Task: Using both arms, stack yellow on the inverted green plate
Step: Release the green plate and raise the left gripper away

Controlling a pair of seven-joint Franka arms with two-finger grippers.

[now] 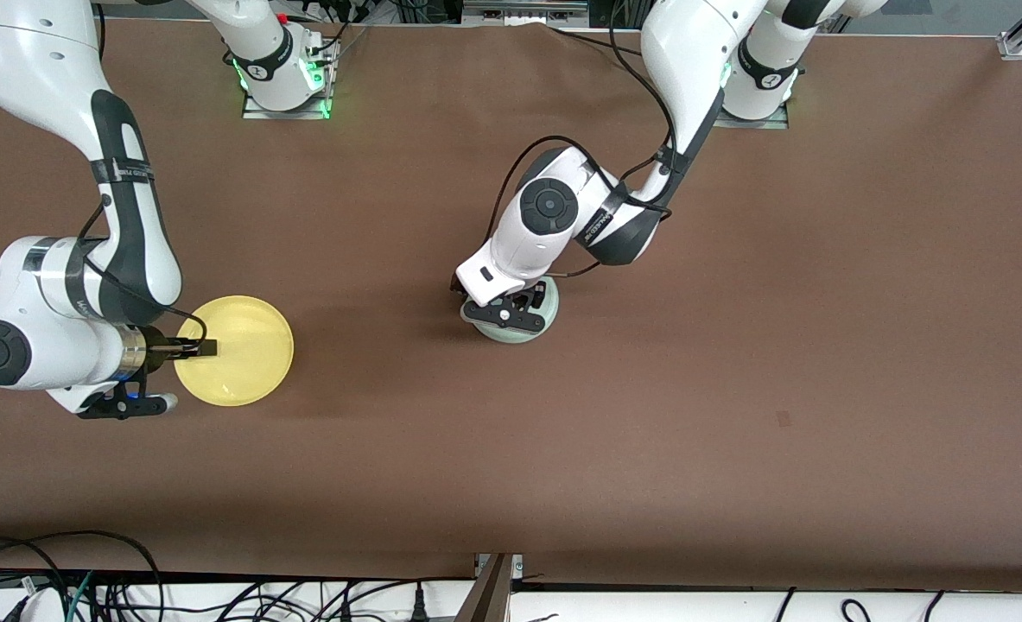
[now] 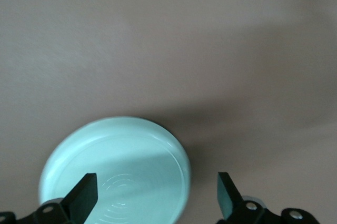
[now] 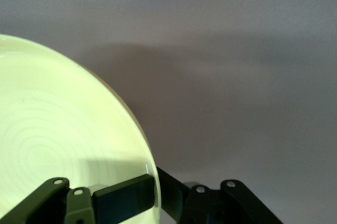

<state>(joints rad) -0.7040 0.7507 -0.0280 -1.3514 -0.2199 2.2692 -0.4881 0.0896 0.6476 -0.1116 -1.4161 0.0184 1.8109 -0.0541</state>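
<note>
Right pincer [image 1: 204,348] clamped on rim of yellow plate [image 1: 238,345] at the right arm's end of the worktop [image 1: 735,345], left pincer [image 2: 157,192] spread wide over green plate [image 2: 118,166] mid-worktop.

One yellow plate [image 1: 238,350], one green plate [image 1: 535,321], two arms.

brown tabletop [image 1: 735,345], plain matte surface: one yellow plate [image 1: 247,358] held above it toward the right arm's end and one pale green plate [image 1: 535,324] on it near the middle, well apart.

White arms [image 1: 79,130], black joint bands, black cables, black hands [image 1: 195,349].
</note>
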